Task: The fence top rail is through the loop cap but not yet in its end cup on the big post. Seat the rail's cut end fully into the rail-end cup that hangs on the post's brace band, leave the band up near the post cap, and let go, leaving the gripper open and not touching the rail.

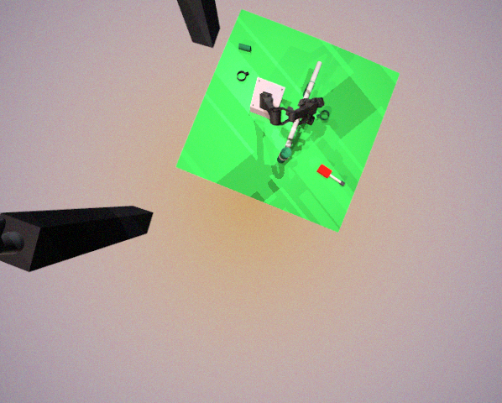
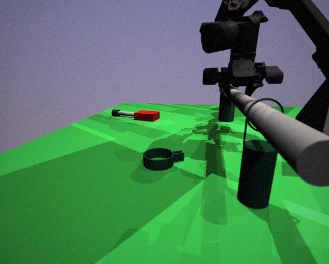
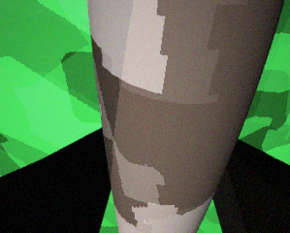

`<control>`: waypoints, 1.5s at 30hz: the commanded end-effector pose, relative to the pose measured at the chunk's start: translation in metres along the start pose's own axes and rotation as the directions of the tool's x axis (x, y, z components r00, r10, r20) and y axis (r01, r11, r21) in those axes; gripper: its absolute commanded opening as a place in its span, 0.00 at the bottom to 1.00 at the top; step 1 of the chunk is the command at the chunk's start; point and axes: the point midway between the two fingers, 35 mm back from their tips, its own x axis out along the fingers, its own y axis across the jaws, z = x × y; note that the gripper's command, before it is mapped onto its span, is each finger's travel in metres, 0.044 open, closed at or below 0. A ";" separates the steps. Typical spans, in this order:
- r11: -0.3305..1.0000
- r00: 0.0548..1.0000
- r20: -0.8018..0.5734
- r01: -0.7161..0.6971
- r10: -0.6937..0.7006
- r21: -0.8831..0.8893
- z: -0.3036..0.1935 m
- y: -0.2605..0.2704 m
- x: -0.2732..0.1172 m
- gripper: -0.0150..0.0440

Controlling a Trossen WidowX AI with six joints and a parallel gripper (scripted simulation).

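The pale rail (image 1: 314, 76) (image 2: 289, 129) (image 3: 169, 116) runs sloping through the thin loop of the short loop-cap post (image 2: 257, 176). My gripper (image 1: 302, 112) (image 2: 230, 87) (image 3: 162, 136) is shut on the rail, one finger on each side, between the loop and the big post. The big dark-green post (image 1: 282, 157) (image 2: 226, 110) stands beyond the gripper in the exterior view. In the top view the rail's far end reaches the post's top. The end cup and brace band are too small or hidden behind the gripper, so how far the end sits in the cup cannot be told.
A loose dark band (image 1: 320, 115) (image 2: 158, 162) lies beside the rail. A red block with a pale rod (image 1: 324, 170) (image 2: 146, 115) lies farther off. Another band (image 1: 238, 80) and a small green cylinder (image 1: 244, 47) lie beyond the arm's pale base (image 1: 264, 86).
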 end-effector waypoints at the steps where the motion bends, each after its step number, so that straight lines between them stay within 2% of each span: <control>1: 1.000 1.000 -0.001 0.006 -0.006 0.000 -0.002 -0.004 -0.004 0.25; 45: 1.000 1.000 0.000 -0.014 0.014 -0.011 -0.021 -0.003 0.003 0.25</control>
